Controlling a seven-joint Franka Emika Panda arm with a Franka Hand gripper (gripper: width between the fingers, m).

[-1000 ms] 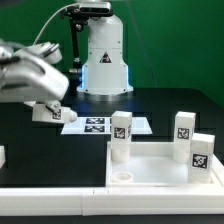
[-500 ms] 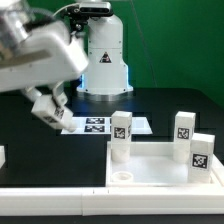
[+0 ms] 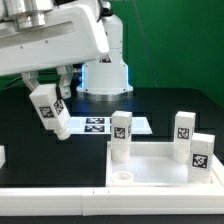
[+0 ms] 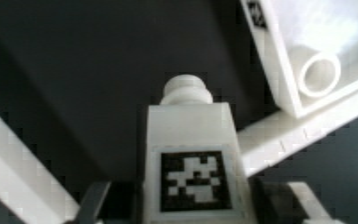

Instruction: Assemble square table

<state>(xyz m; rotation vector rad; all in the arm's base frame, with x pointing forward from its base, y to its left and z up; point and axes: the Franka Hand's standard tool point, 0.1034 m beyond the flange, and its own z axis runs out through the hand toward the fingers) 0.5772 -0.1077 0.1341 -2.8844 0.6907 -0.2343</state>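
The bench (image 3: 30, 150) has a matt black surface that reads like cloth or rubber mat. The square panel (image 3: 160, 172) looks like smooth white plastic with a soft sheen along its raised rim. The legs standing on it (image 3: 121, 135) and the leg in the gripper (image 3: 49, 110) show the same smooth white plastic, each bearing a matt black-and-white printed tag. The marker board (image 3: 100, 125) looks flat, thin and paper-like. The arm's shell (image 3: 60, 40) appears glossy white plastic.
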